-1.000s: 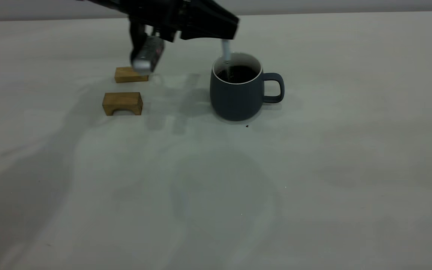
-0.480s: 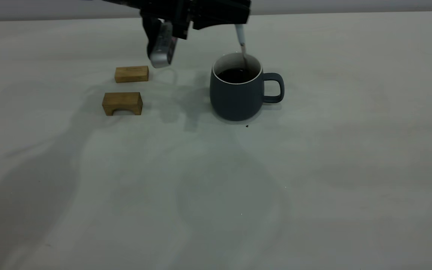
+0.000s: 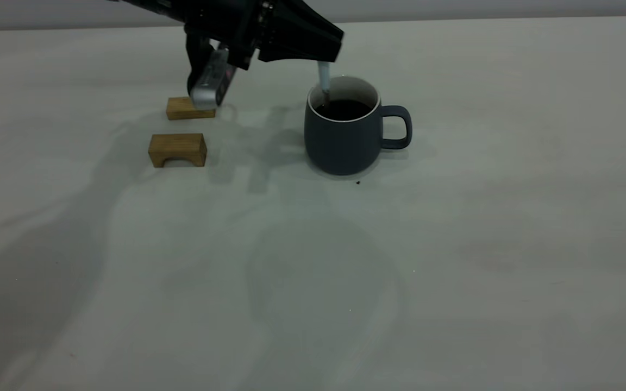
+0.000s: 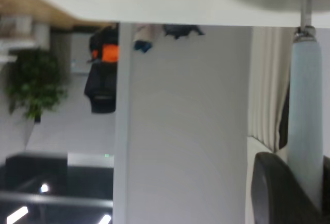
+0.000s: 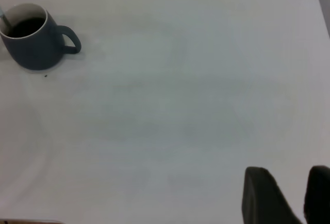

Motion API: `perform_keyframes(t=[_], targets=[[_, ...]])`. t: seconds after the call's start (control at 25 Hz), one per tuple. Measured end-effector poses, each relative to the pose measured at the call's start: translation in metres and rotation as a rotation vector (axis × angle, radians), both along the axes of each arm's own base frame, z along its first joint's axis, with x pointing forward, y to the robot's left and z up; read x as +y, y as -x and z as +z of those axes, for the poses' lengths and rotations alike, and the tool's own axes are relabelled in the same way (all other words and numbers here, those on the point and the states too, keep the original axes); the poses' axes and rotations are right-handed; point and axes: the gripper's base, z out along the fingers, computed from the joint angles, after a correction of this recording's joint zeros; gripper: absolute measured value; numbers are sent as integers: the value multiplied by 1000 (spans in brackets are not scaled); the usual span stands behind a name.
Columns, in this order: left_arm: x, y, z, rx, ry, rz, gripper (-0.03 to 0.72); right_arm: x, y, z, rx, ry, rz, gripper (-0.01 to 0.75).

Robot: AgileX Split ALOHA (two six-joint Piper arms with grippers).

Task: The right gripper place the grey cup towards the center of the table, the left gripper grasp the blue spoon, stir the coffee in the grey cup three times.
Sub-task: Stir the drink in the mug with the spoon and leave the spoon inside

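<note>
The grey cup (image 3: 340,141) stands upright near the middle of the table (image 3: 454,244), its handle toward the right, holding dark coffee (image 3: 344,108). My left gripper (image 3: 321,54) hangs just above the cup's left rim, shut on the pale handle of the blue spoon (image 3: 324,76), whose lower end dips into the coffee at the left side. In the left wrist view the spoon handle (image 4: 304,110) runs out from between my fingers (image 4: 278,188). My right gripper (image 5: 289,198) is out of the exterior view, far from the cup (image 5: 31,44), open and holding nothing.
Two small wooden blocks (image 3: 191,107) (image 3: 177,149) lie left of the cup, the farther one partly behind the left arm's silver cylinder (image 3: 210,87). A tiny dark speck (image 3: 357,182) sits just in front of the cup.
The left gripper swung the spoon from the cup's left side over to its right side and back to the left. The cup stayed put.
</note>
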Motion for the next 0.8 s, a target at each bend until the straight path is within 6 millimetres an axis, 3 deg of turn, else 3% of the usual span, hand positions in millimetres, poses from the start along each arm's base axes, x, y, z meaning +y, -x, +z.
perform_keyframes(t=[0.2, 0.48, 0.8], targets=[[-4, -5, 3, -141, 47, 11, 147, 0, 0, 0, 0, 0, 0, 237], [-23, 3, 5, -158, 69, -42, 143, 0, 0, 0, 0, 0, 0, 237], [-23, 6, 4, -191, 64, -85, 139, 0, 0, 0, 0, 0, 0, 237]])
